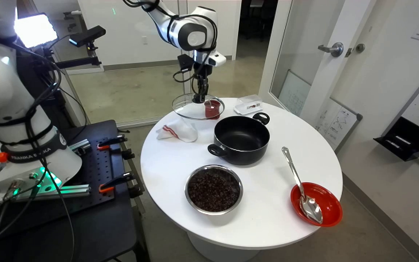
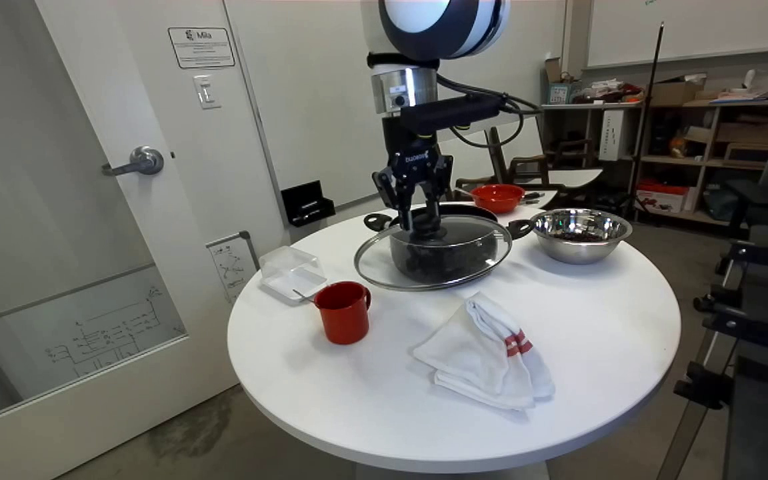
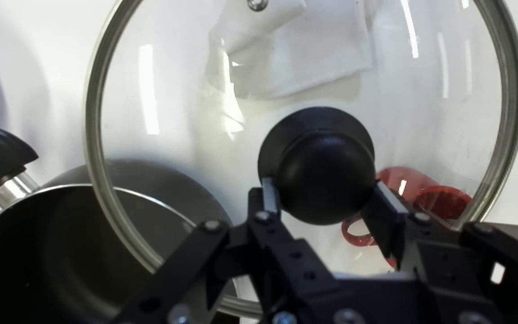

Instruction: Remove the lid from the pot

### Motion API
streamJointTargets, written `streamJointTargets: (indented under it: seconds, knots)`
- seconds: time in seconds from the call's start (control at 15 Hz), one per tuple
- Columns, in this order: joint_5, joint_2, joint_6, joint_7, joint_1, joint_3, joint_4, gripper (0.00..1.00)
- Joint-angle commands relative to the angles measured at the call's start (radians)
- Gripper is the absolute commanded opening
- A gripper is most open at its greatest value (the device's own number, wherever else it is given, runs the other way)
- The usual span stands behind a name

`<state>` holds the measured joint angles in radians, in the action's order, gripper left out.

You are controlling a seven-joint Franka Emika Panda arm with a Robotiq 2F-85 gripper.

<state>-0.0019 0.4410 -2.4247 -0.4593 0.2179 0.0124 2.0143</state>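
Note:
The lid (image 1: 189, 112) is a clear glass disc with a silvery rim and a dark knob (image 3: 324, 173). My gripper (image 1: 199, 97) is shut on the knob, a finger on each side of it, as the wrist view shows (image 3: 326, 193). The lid hangs above the table, off the pot, over the red mug and cloth side. In an exterior view the lid (image 2: 384, 263) overlaps the pot (image 2: 474, 211) in the line of sight. The black pot (image 1: 246, 157) stands uncovered with its inside bare; part of it shows at the lower left of the wrist view (image 3: 38, 256).
A red mug (image 2: 345, 320) with a utensil, a clear plastic box (image 2: 293, 272) and a white cloth (image 2: 484, 360) lie near the lid. A steel bowl (image 1: 214, 212) with dark contents and a red bowl (image 1: 331, 203) with a spoon also stand on the round white table (image 1: 267, 207).

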Motion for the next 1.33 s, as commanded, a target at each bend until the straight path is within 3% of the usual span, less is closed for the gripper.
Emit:
streamJointTargets:
  seconds: [0.0,0.07,0.13,0.2,0.67,0.73,1.27]
  knots:
    - [0.022,-0.092,-0.033,0.093,-0.021,0.034,0.086,0.24]
    - [0.028,-0.097,-0.031,0.113,-0.027,0.040,0.087,0.24]
    - [0.006,-0.041,-0.012,0.055,-0.007,0.022,0.042,0.24]
    - [0.007,-0.045,-0.011,0.059,-0.008,0.024,0.047,0.49]
    - [0.007,-0.028,-0.011,0.059,-0.007,0.021,0.047,0.49]
    - [0.007,-0.028,-0.011,0.059,-0.007,0.021,0.047,0.24]
    - [0.048,-0.115,-0.124,0.077,-0.002,0.067,0.226,0.24]
